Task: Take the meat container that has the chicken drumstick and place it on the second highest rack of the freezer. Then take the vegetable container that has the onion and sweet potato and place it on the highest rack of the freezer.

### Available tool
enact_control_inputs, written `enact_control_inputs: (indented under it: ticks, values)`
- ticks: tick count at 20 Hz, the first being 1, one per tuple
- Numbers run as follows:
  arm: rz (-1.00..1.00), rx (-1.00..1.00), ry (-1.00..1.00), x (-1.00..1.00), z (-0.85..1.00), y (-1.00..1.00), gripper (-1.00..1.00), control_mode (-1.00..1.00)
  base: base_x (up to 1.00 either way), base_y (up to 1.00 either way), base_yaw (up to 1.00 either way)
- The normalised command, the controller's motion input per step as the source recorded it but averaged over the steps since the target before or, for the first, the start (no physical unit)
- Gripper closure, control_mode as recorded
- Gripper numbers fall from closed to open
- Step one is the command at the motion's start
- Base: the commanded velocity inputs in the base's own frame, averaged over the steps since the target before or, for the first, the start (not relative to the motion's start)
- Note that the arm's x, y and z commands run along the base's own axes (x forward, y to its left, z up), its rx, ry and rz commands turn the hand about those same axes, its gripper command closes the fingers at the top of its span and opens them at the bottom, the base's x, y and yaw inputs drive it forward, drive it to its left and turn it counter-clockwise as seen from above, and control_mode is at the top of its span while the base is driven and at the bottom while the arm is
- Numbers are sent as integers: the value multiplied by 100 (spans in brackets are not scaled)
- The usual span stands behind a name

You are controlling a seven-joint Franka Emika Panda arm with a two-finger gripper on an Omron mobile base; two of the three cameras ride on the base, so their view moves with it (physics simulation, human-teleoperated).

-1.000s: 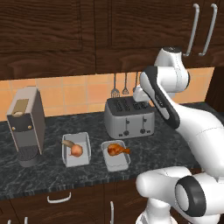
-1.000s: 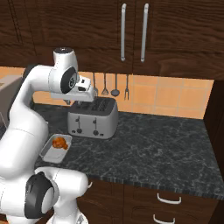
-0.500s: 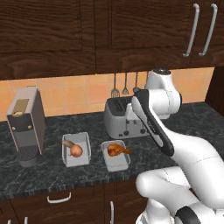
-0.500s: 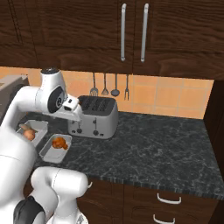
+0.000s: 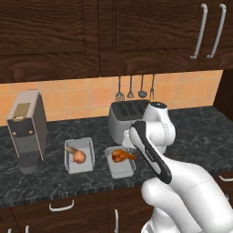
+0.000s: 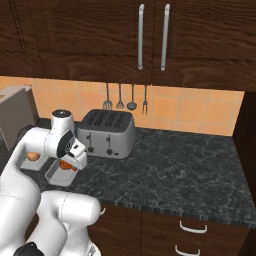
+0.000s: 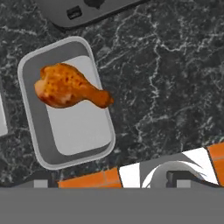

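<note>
Now the meat container (image 7: 65, 105) lies on the dark counter (image 7: 175, 65) with the chicken drumstick (image 7: 70, 86) across its upper half. Beside it, the vegetable container (image 5: 79, 155) holds the onion (image 5: 79, 156) (the sweet potato barely peeks out). Pincer spread, empty, its tips hard to see.

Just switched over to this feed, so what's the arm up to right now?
The arm is bent low over the counter, with the hand camera looking down on the meat container holding the chicken drumstick. The gripper is open and holds nothing. That tray sits in front of the toaster, with the vegetable container to its left, near the coffee machine. Neither tray has been picked up yet.
</note>
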Motion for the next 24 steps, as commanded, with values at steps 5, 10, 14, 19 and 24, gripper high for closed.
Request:
enact_control_inputs:
  ticks: [5, 10, 14, 19, 24]
  values:
    - [0, 0, 1, 0, -68, 2, -100, -100, 0, 0, 0]
    - [0, 0, -3, 12, -59, 2, -100, -100, 0, 0, 0]
    - [0, 0, 0, 43, -40, 3, -100, -100, 0, 0, 0]
    - [3, 0, -2, -12, -51, -2, -100, -100, 0, 0, 0]
    - [5, 3, -5, -18, -37, -9, -100, -100, 0, 0, 0]
